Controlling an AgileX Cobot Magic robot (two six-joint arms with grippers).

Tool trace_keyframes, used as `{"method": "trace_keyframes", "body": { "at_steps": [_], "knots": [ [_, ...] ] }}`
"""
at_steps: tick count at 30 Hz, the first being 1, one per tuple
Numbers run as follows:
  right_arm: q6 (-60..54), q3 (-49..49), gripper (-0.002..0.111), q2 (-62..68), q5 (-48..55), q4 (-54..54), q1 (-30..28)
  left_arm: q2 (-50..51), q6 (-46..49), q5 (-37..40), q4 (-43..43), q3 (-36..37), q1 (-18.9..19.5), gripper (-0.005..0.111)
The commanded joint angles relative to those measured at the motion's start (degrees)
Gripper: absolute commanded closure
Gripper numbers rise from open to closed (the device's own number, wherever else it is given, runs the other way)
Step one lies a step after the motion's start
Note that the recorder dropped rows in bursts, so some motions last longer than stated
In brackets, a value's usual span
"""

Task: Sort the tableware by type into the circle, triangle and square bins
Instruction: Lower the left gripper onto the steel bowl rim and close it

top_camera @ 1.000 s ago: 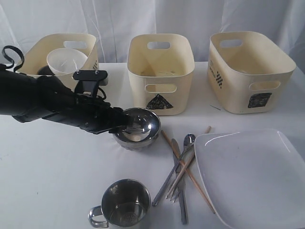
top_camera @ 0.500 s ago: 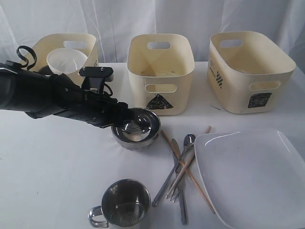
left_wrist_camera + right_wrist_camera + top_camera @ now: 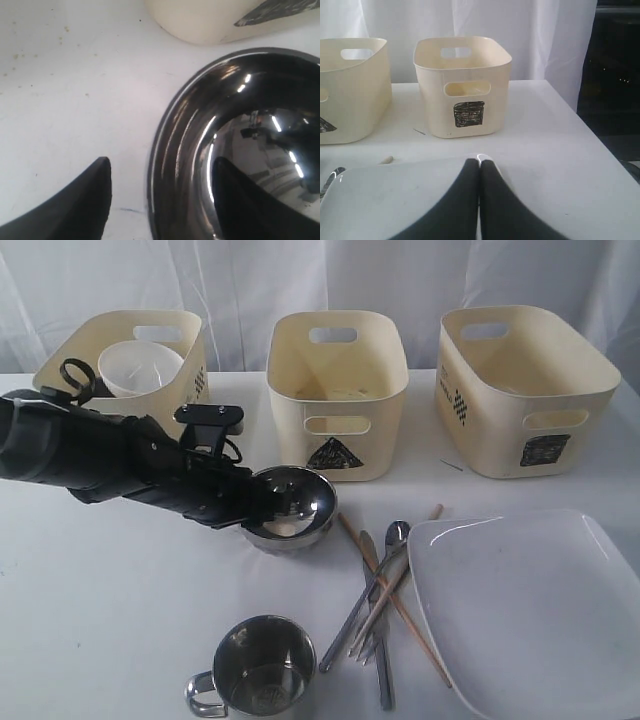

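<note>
**Ana:** What's the biggest thing on the worktop (image 3: 100, 620)?

**Ben:** The large white squarish plate (image 3: 520, 610). It lies flat, out in front of the triangle bin (image 3: 375, 430) and off to its right.

**Ana:** And the other tubs?

**Ben:** The square bin (image 3: 500, 430) stands to the right of the triangle bin and a third cream bin (image 3: 196, 355) to its left, all in a row at the back. The arm crosses the front of the third one, so I can't read its mark.

**Ana:** The grippers?

**Ben:** The left gripper (image 3: 160, 200) is down in front of the triangle bin with its jaws spread wide. They straddle the rim of the shiny steel bowl (image 3: 295, 505), one finger (image 3: 90, 200) outside over the worktop and the other inside. It isn't pinching the rim. The right gripper (image 3: 480, 200) has its fingers pressed together with nothing between them. It is above the plate's edge and points towards the square bin.

**Ana:** Where's the bowl?

**Ben:** Upright on the worktop, just in front of the triangle bin.

**Ana:** Smaller things?

**Ben:** A steel handled mug (image 3: 262, 665) stands upright farther in front of the triangle bin. The small white bowl (image 3: 140, 365) sits inside the third bin. The steel spoon (image 3: 397, 532), wooden chopsticks (image 3: 420, 640) and other steel cutlery (image 3: 384, 680) lie crossed in a heap in front of the triangle bin, beside the plate.
</note>
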Motion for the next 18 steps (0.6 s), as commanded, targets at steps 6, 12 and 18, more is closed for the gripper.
{"method": "trace_keyframes", "body": {
  "at_steps": [6,12,18],
  "knots": [
    [-0.21,0.31,0.108,-0.35,-0.06,0.09,-0.10,1.82,0.41,-0.11,-0.40,-0.28,0.09,0.045],
    [-0.21,0.31,0.108,-0.35,-0.19,0.09,-0.10,1.93,0.17,-0.62,-0.40,-0.28,0.09,0.064],
    [-0.21,0.31,0.108,-0.35,-0.19,0.09,-0.10,1.78,0.17,-0.66,-0.40,-0.28,0.09,0.103]
  ]
}}
